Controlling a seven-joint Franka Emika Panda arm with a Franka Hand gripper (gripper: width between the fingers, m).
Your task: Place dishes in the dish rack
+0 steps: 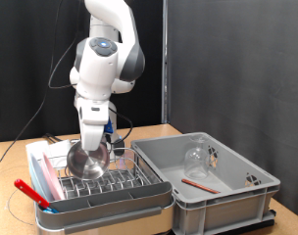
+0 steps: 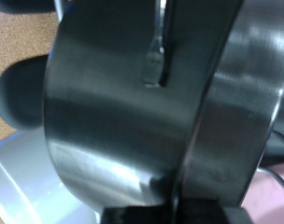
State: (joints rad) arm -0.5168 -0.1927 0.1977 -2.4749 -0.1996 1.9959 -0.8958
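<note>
Steel, shiny and curved, fills the wrist view: the bowl [image 2: 133, 121] sits right against the camera, its wall running between the 2 fingers, so the gripper [image 1: 90, 147] looks clamped narrowly on the bowl's rim. In the exterior view the steel bowl [image 1: 87, 162] hangs tilted on its edge under the gripper, low over the dish rack [image 1: 100, 181] and among its upright prongs; whether it already rests on the wires I cannot tell. I judge it light but stiff and slick, likely to swivel or slip in a 2-finger pinch, so the thin rim is the sensible place to hold it, as here. A pink plate [image 1: 46, 176] stands on edge at the rack's end toward the exterior view's left, apparently already racked, and a red utensil [image 1: 31, 191] lies just beside it at the rack's corner. To the exterior view's right, touching or just beside the rack, stands a grey plastic tub [image 1: 237, 196]; inside it a clear glass [image 1: 196, 157] stands upright, fragile and hard to see, and a thin red stick-like item [image 1: 196, 182] lies on the tub floor. Both rack and tub rest on a wooden counter [image 1: 12, 162], with the white arm [image 1: 105, 59] rising above the rack against a black curtain.
</note>
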